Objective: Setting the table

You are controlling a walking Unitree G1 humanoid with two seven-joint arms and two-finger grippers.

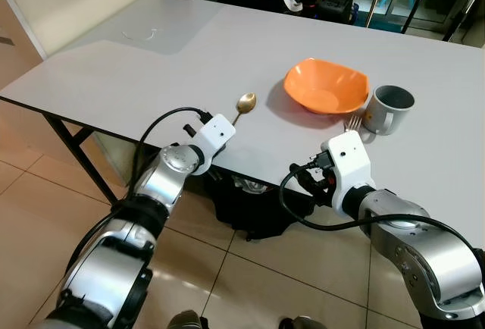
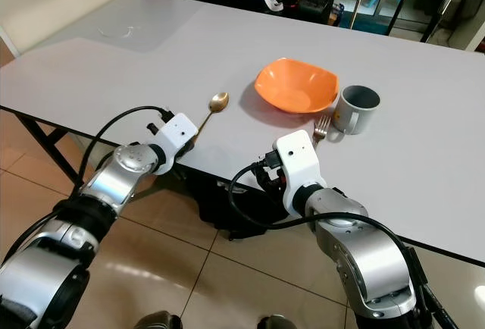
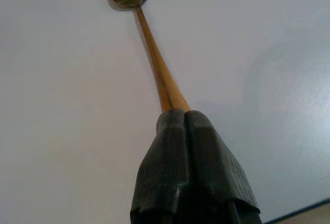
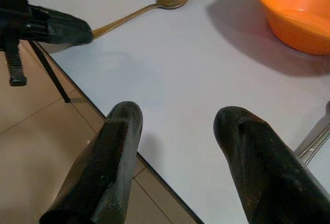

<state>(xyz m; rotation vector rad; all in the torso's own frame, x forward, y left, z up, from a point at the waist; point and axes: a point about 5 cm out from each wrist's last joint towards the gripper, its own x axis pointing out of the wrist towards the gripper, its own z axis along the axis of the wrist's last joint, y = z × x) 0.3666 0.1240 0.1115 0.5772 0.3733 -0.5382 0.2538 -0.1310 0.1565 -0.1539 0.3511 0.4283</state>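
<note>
Spoon handle clamped in left hand.

Spoon left of bowl, mug right

Head stereo looking down at table, wrist views close, sharing spoon
</note>
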